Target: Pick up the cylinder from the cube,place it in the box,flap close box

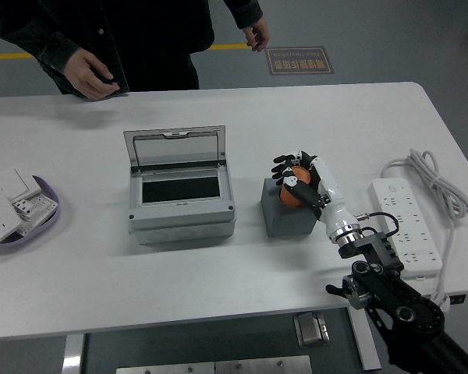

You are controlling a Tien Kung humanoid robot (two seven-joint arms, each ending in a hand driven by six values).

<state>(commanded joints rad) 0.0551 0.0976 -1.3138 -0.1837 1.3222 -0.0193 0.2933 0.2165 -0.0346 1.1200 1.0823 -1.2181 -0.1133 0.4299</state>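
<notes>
Looking down from the head view, you see the right hand reaching in from the lower right corner, its black arm running up past the table's near edge. The fingers are curled around the orange cylinder, which sits on top of the grey cube. You cannot tell whether the cylinder is still touching the cube's top face or is just clear of it; the hand covers the contact line.

Left of the cube, apart from it, stands the grey box. Its clear flap lid is raised and leaning back toward the far side, and the dark interior shows through the opening.

At the left edge of the white table you see a purple tray holding white switch plates, well apart from the box. On the right, a white power strip lies beside the robot's forearm, its coiled cord toward the far side.

A person in dark clothing stands at the far side, upper left. One hand is at the table's far edge with fingers curled; the other hand hangs free above the floor.

The left arm does not appear.
</notes>
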